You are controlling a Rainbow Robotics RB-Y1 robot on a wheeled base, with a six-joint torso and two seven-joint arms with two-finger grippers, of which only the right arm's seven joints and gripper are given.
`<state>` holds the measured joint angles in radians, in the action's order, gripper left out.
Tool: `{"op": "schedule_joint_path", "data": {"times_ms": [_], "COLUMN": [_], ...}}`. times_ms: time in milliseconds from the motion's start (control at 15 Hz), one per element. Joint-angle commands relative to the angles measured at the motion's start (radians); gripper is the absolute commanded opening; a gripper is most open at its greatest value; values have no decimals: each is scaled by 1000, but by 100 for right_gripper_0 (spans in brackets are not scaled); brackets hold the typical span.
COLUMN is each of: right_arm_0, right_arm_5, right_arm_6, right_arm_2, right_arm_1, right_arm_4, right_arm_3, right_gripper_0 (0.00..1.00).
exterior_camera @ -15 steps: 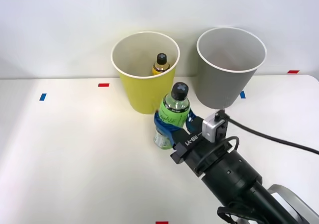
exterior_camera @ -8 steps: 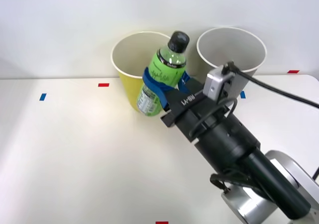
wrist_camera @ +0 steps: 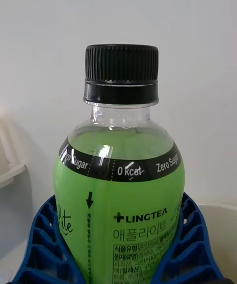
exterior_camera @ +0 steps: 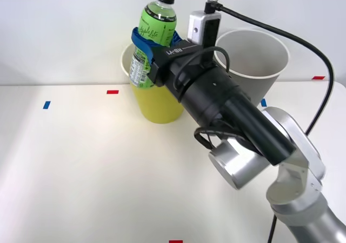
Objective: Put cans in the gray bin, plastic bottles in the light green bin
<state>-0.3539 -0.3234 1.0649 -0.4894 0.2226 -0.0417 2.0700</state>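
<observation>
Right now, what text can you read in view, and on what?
"Zero Sugar", "0 kcal": black band on the green bottle.
"LINGTEA", "애플라이트": bottle label.
"Lite": label's side, cursive.
"RB-Y1": right tool mount, in the front view.
Small print at the label's foot: too small to read.

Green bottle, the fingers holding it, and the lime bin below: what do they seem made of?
Green bottle: clear glossy plastic; the liquid shows through, under a ridged black cap and printed label. Fingers: blue, matte, ribbed, probably flexible plastic or rubber. Light green bin: smooth, white inside with a thin rim, so paper or plastic; can't tell which.
</observation>
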Motion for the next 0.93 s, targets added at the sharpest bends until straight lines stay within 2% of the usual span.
{"op": "schedule_joint_path", "data": {"times_ms": [67,200,400,933], "right_arm_0": [-175,-267,-352,-418], "right_arm_5": [198,227,227,227], "right_arm_6": [-16,-20,-22,-23], "right_arm_2": [37,66,92,115], "right_arm_1": [-112,-157,-169,-174], "right_arm_4": [48,62,65,115], "right_arm_3": [-323,-459,-561,-691], "right_gripper_0": [9,9,10,9]}}
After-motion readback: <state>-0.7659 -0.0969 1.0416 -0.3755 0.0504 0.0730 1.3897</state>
